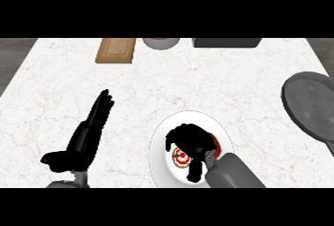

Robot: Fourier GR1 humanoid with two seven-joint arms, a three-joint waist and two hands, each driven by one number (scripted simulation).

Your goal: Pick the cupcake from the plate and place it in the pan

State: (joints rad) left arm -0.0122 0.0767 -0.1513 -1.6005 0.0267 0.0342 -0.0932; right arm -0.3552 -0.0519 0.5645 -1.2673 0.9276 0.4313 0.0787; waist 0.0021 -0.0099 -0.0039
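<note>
Right robot hand [190,137] curled over cupcake [182,158] on plate [163,145], left robot hand [91,128] released, fingers straight

Right robot hand [190,137] curled over cupcake [182,158] on white plate [163,137], grey pan [313,108] at right, left robot hand [85,137] open

You see a white worktop [195,75] veined with faint brownish marbling. The plate [163,145] is plain white. On it, under the black fingers [175,137] of the right hand [192,139], the cupcake [182,159] shows white icing with red swirls. The pan [313,106], well to the right of those fingers, is mottled dark grey. Both forearms are grey. The left hand [88,132] is black. Far beyond its fingers lies a tan wooden board [116,50]; right of that, a grey bowl [160,42] and a dark grey box [226,42].
</note>
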